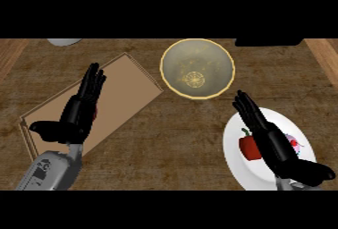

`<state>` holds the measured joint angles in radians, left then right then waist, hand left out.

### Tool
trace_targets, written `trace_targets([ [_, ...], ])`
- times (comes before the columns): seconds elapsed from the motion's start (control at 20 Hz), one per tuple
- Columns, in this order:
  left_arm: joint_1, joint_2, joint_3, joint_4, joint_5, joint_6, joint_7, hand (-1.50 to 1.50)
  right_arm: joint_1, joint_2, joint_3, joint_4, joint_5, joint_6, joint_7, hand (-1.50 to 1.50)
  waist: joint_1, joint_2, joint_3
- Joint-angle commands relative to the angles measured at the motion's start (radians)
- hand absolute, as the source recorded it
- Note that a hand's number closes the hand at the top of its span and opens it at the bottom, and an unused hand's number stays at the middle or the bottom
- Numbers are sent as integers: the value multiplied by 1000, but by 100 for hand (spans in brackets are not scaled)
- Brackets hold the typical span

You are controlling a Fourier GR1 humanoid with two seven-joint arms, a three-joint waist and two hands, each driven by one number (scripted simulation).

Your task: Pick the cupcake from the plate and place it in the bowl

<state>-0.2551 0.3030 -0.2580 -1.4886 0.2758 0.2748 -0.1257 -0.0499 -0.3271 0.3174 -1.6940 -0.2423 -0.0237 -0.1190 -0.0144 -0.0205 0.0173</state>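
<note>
- A brown wood-grain tabletop [171, 134] is carrying a tan rectangular board [125, 96], a round yellow-rimmed bowl [197, 68] and a white plate [238, 156].
- The right hand [277, 147], fingers straight, is hovering over the plate, hiding most of the cupcake [295, 144] beside a red pepper [249, 146].
- The left hand [76, 116], fingers straight, is lying over the board.

Light dim, warm, even across desk [171, 134]. No hard cast shadows visible; faint darkening beside board [112, 103] edge at left of frame. White plate [232, 156] at lower right is brightest area, no glare. Bowl [197, 68] interior muted, soft sheen. Edges straight, no visible distortion.
</note>
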Motion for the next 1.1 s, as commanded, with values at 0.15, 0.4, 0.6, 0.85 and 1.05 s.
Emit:
trace_targets([
  [0.15,26,-4,-25,15,-67,44,49,0,73,-246,-13,-19,-4,247,31,150,7,18,-17],
  [0.4,96,21,-15,8,-34,37,119,0,167,-249,-171,41,246,-68,-161,-150,-33,9,-12],
  [0.6,80,-10,-22,-19,-39,58,146,0,291,-151,-249,10,4,40,-398,-150,-19,15,-15],
  [0.85,96,-23,-33,-25,-74,32,145,0,284,-224,-385,-35,-4,100,-465,-150,5,19,-17],
  [1.05,124,-24,-31,-30,-98,41,119,0,394,-334,-490,-199,5,77,-299,-150,-3,17,-19],
])
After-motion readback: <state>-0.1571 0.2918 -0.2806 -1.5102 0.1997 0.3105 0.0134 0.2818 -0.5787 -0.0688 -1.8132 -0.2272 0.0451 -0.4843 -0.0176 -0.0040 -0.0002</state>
